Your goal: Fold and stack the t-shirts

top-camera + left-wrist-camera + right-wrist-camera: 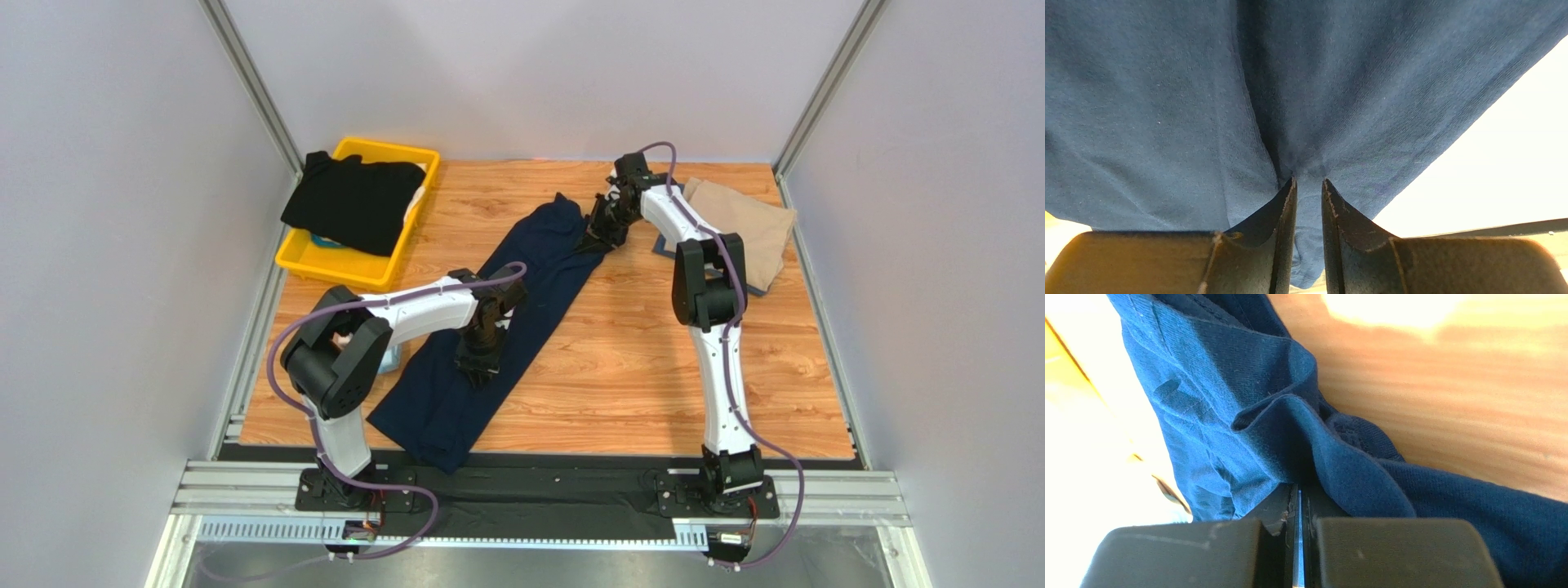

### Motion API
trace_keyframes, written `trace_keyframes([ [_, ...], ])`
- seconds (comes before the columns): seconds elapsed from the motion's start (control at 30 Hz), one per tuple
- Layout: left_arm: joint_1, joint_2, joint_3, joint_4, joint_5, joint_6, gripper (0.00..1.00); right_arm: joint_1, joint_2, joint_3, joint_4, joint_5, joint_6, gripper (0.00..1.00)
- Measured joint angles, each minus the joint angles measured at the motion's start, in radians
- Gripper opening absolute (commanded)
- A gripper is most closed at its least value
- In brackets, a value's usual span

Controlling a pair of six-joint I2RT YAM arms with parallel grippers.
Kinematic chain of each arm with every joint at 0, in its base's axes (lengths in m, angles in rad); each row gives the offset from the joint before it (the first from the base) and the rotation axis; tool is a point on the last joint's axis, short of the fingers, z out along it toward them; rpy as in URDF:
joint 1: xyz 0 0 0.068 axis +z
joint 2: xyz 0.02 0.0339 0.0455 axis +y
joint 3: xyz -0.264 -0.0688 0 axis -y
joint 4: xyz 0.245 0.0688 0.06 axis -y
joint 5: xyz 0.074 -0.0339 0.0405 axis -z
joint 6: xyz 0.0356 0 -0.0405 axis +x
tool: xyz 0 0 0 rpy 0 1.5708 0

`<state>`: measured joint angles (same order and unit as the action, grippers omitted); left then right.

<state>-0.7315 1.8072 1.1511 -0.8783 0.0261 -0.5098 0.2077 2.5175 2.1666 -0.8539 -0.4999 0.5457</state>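
A navy t-shirt [546,276] is touched by the left gripper [1309,182], jaws narrowed, and pinched by the right gripper [1299,489], jaws fully closed.

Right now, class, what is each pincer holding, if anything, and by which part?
The left pincer holds nothing, its tips resting on the navy t-shirt; the right pincer holds a bunched fold at its far end.
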Motion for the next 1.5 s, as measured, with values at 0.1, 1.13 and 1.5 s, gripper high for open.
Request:
trace_keyframes([
  [0.1, 0.000, 0.000, -0.003, 0.000, 0.000, -0.004, 0.26, -0.002, 0.019, 0.027, 0.005, -0.014, 0.008, 0.00],
  [1.13, 0.001, -0.025, -0.054, 0.067, 0.034, -0.064, 0.27, -0.041, 0.100, 0.076, 0.389, -0.237, 0.137, 0.40],
  [1.5, 0.001, -0.050, -0.074, 0.084, 0.047, -0.061, 0.29, 0.004, -0.474, -0.273, 0.527, -0.253, 0.093, 0.40],
])
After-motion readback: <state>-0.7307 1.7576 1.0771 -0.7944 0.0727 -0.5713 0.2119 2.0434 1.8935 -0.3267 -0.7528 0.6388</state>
